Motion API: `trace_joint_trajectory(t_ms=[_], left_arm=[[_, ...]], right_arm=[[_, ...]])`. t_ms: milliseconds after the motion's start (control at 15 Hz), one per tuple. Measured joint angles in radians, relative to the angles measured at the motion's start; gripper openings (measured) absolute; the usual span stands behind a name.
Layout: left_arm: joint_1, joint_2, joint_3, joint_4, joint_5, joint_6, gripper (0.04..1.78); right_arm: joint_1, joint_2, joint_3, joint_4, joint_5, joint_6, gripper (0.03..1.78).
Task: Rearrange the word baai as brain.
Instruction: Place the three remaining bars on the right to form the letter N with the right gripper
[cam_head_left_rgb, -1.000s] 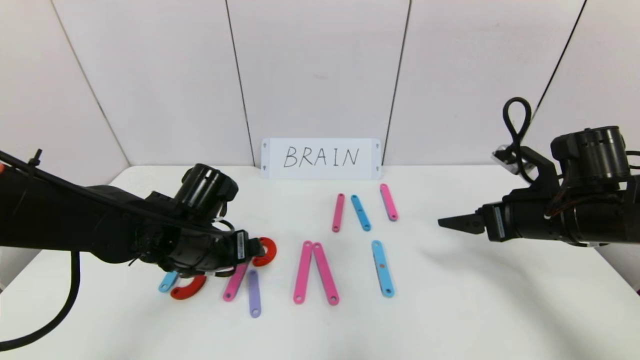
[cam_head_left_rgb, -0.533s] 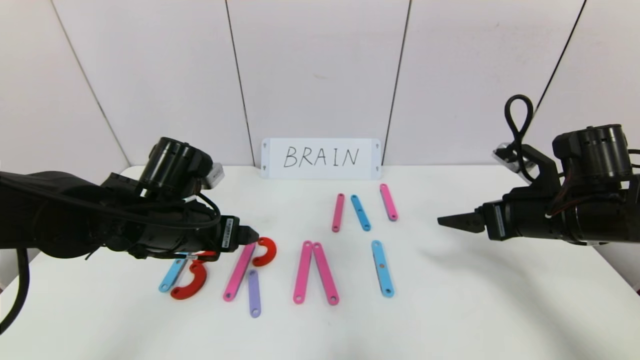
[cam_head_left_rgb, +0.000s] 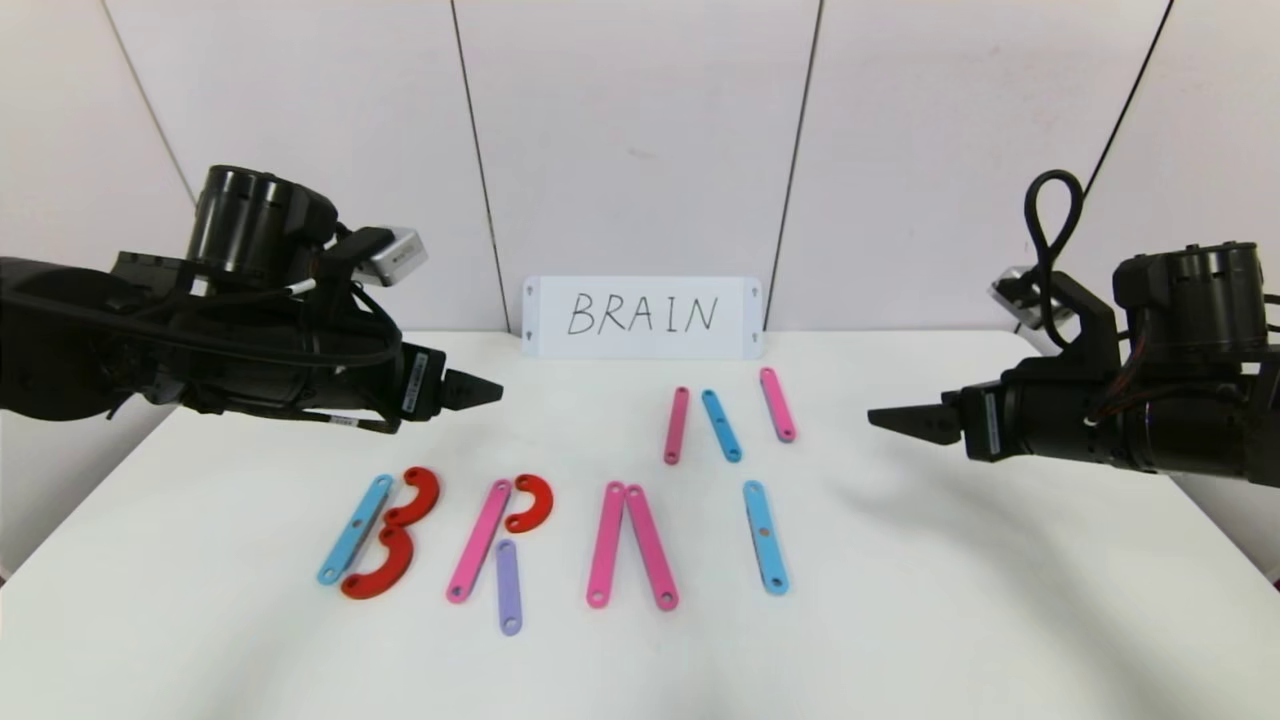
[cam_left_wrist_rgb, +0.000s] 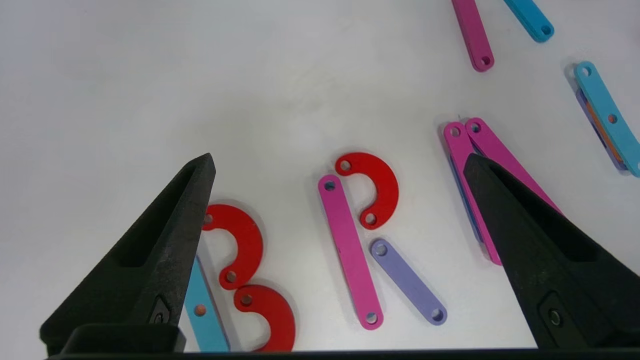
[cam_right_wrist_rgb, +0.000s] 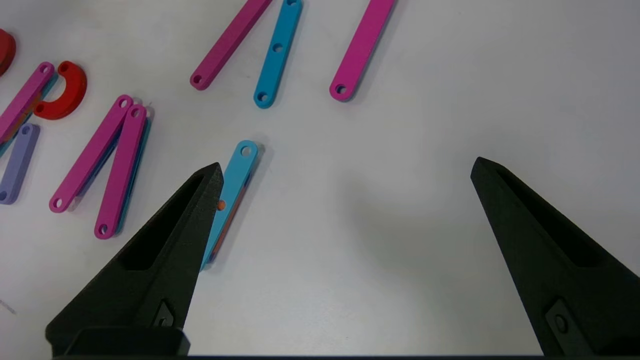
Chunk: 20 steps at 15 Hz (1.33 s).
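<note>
Above the white table (cam_head_left_rgb: 900, 620), off to the left of the white handwritten BRAIN card (cam_head_left_rgb: 642, 317), the left gripper (cam_head_left_rgb: 478, 390) hangs with its black fingers (cam_left_wrist_rgb: 150, 260) spread wide and nothing between them. In front of the card lie the flat coloured strip letters (cam_head_left_rgb: 560, 535): a light-blue strip (cam_head_left_rgb: 354, 529) touching two red half-ring curves (cam_head_left_rgb: 395, 533), a pink strip with a red curve (cam_head_left_rgb: 529, 503) and a purple strip (cam_head_left_rgb: 509, 586), two pink strips meeting at a point (cam_head_left_rgb: 630, 543), one blue strip. Three spare strips (cam_head_left_rgb: 728, 410) sit nearer the card. Right of the card, the right gripper (cam_head_left_rgb: 905, 423) hovers, splayed and empty too.
</note>
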Motion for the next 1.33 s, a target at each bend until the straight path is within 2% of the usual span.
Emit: trace_joint_trajectory(t_ms=[267,333,667,867,1200,1333], left_arm=[[0.025,0.013,-0.027,0.002,-0.005,0.003,1.74],[0.026,0.012,-0.029,0.001,-0.006,0.004,1.74],[0.036,-0.028,-0.029,0.001,-0.009,0.004,1.74],[0.036,-0.042,-0.026,0.001,-0.01,0.004,1.74],[0.036,-0.05,-0.023,0.0,-0.01,0.004,1.74],[0.036,-0.049,-0.023,0.0,-0.01,0.004,1.74]], right_arm=[[0.042,0.012,-0.072,0.034,-0.014,0.028,1.74],[0.061,0.022,-0.1,0.049,-0.041,0.038,1.74],[0.187,0.13,-0.275,0.116,-0.24,0.073,1.74],[0.25,0.22,-0.363,0.118,-0.318,0.101,1.74],[0.311,0.36,-0.504,0.116,-0.343,0.156,1.74],[0.328,0.412,-0.55,0.116,-0.369,0.163,1.74]])
